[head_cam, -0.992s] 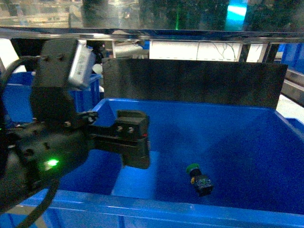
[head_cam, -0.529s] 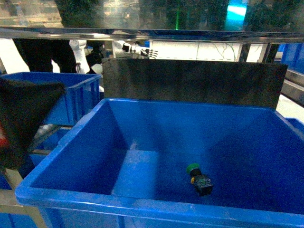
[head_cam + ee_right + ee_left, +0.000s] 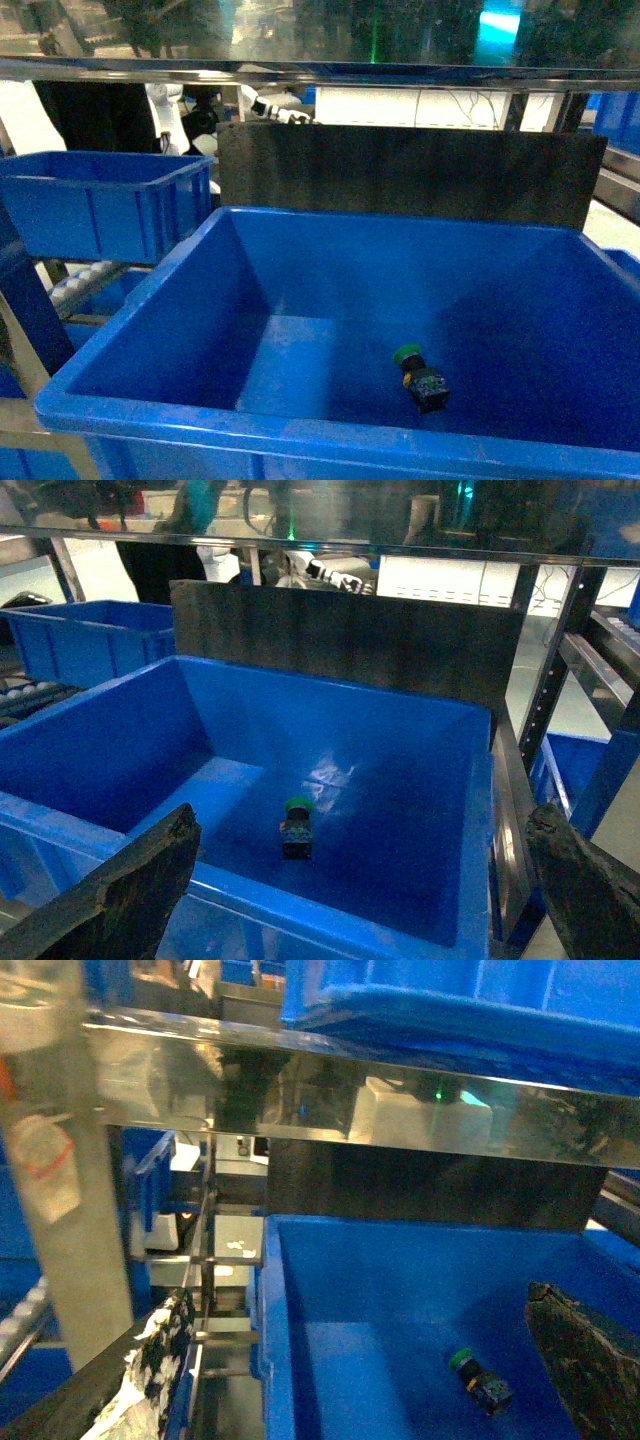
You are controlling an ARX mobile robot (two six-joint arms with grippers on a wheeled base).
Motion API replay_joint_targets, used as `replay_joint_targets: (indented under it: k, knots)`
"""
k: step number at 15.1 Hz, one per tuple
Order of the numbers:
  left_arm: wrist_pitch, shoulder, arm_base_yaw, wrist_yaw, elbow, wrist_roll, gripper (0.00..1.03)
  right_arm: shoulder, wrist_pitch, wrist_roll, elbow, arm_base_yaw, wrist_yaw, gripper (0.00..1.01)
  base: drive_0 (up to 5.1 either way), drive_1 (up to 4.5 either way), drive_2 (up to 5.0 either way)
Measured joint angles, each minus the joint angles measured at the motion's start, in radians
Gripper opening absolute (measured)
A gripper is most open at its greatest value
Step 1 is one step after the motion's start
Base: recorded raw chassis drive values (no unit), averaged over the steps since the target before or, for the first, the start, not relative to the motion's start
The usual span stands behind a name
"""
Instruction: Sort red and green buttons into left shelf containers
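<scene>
Green button (image 3: 418,376) lies on its side low and right of centre in the big blue bin (image 3: 150,300); both grippers (image 3: 360,1360) (image 3: 365,880) empty, fingers spread; next pick should straddle the cap squarely, clear of the walls.

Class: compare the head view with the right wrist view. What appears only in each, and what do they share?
Only the head view: neither gripper appears in it. Only the right wrist view: the right gripper with its jaws spread wide, and a lower blue bin past the shelf post. Both: the big blue bin, the green button lying on its floor, and a smaller bin to the left.
</scene>
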Motion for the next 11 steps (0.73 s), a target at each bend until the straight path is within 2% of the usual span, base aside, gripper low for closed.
replay_joint_targets:
  k: [2, 5, 6, 7, 8, 9, 10, 11]
  knots:
    - [-0.065, -0.074, 0.032, -0.003, 0.000, -0.011, 0.98, 0.000, 0.000, 0.000, 0.000, 0.000, 0.000, 0.98, 0.0, 0.00, 0.0]
    - [-0.186, -0.220, 0.122, 0.031, 0.002, -0.076, 0.98, 0.000, 0.000, 0.000, 0.000, 0.000, 0.000, 0.98, 0.0, 0.00, 0.0]
    - [-0.188, -0.214, 0.119, 0.040, 0.006, -0.089, 0.98, 0.000, 0.001, 0.000, 0.000, 0.000, -0.001, 0.98, 0.0, 0.00, 0.0]
    - [-0.122, -0.249, 0.112, -0.064, -0.058, 0.063, 0.73, -0.091, 0.091, -0.007, -0.048, 0.255, 0.416, 0.70, 0.0, 0.00, 0.0]
    - [-0.116, -0.304, 0.111, -0.067, -0.119, 0.142, 0.37, -0.093, 0.088, -0.007, -0.061, 0.243, 0.523, 0.34, 0.0, 0.00, 0.0]
    - [-0.122, -0.340, 0.110, -0.068, -0.147, 0.149, 0.13, -0.127, 0.084, -0.007, -0.097, 0.243, 0.523, 0.10, 0.0, 0.00, 0.0]
    - [-0.125, -0.358, 0.110, -0.067, -0.159, 0.147, 0.01, -0.132, 0.090, -0.007, -0.097, 0.243, 0.523, 0.02, 0.0, 0.00, 0.0]
    - [-0.131, -0.371, 0.110, -0.067, -0.171, 0.151, 0.02, -0.131, 0.090, -0.007, -0.097, 0.243, 0.523, 0.02, 0.0, 0.00, 0.0]
